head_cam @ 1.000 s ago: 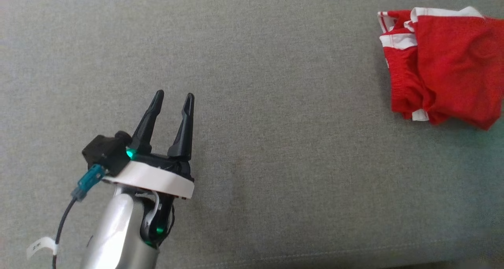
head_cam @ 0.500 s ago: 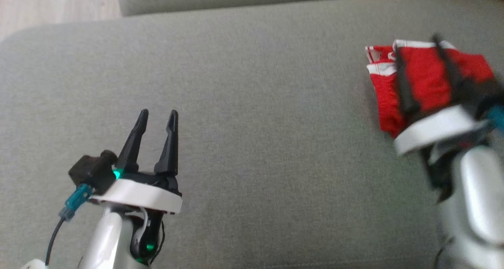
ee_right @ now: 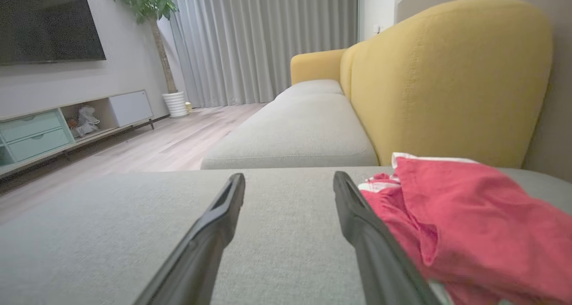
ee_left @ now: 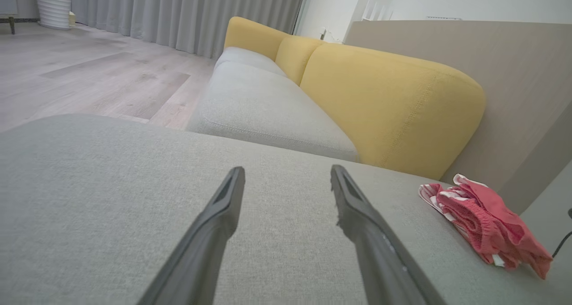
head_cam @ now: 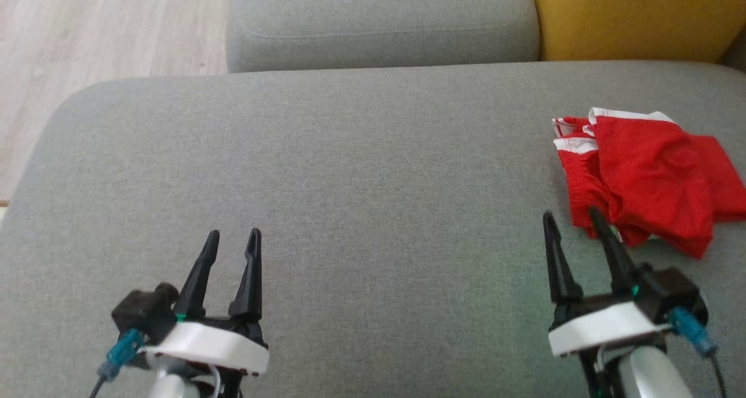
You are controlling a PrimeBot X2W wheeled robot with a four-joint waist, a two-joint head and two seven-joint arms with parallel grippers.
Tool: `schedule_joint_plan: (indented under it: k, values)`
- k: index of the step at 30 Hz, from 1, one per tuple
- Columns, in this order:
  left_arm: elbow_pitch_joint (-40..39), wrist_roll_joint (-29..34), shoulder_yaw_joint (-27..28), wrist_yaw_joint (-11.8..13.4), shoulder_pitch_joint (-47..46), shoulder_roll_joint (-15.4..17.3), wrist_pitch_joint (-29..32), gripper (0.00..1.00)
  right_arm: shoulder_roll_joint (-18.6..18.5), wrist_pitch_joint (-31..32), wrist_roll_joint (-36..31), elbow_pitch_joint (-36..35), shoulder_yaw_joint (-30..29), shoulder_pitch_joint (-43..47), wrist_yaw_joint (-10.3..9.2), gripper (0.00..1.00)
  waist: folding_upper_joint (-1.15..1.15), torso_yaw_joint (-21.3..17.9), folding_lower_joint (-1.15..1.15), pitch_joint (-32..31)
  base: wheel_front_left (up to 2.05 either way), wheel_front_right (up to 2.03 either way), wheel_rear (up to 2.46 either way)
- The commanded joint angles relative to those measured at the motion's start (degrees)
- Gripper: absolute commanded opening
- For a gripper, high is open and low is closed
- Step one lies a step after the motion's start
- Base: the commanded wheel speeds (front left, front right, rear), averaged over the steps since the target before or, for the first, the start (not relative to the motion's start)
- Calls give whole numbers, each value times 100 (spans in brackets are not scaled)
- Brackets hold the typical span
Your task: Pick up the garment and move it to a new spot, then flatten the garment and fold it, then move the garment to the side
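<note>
Now the crumpled red garment with white trim [head_cam: 647, 182] lies at the far right of the grey fabric seat cushion [head_cam: 361, 171]. My right gripper [head_cam: 570, 212] hovers by its near edge, jaws wide, empty. I'd pinch a thick fold, catching every layer.

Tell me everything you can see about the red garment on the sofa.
The red garment looks like soft knit shorts with white bands at the edges and a gathered elastic waist. It lies roughly folded on the right part of the grey seat cushion, before the yellow backrest. The open right gripper is near its front edge, not holding it.
</note>
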Motion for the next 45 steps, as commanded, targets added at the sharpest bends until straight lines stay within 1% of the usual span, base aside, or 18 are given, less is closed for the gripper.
schedule_joint_plan:
  k: [1, 6, 12, 20, 35, 36, 40, 45]
  values:
    - [-242, 1, 197, 43, -194, 26, -45, 100, 7, -73, 55, -147, 142, -123, -5, 100, 0, 20, 1, -18, 0, 0, 0]
    - [-405, 194, 246, 77, -97, 26, -45, 100, 8, -116, 38, -127, 153, -61, -5, 100, 0, 28, 1, -23, 0, 0, 0]
    - [-384, 191, 276, 48, -91, 26, -45, 100, 9, -122, 63, -215, 116, -96, -5, 100, 0, 18, 1, -22, 0, 0, 0]
    - [-327, 114, 264, -32, -72, 26, -45, 100, 9, -123, 85, -227, 130, -60, -5, 100, 0, -1, 1, -29, 0, 0, 0]
    - [-141, -39, 269, -63, -80, 26, -45, 100, 9, -123, 130, -178, 182, -80, -5, 100, 0, -80, 1, -19, 0, 0, 0]
    - [29, -45, 90, -54, 112, 2, 0, 0, 13, -45, 109, -9, 32, 138, 0, 0, 0, -82, 1, -19, 0, 0, 0]
    - [276, -60, 75, -60, 174, -8, 18, 0, 20, -35, 109, 227, 35, 209, 0, 0, 0, -85, 1, -18, 0, 0, 0]
    - [304, -339, 118, -64, 166, 1, 84, 0, 4, 16, 440, 234, 20, 219, 0, 0, 0, -94, 1, -16, 0, 0, 0]
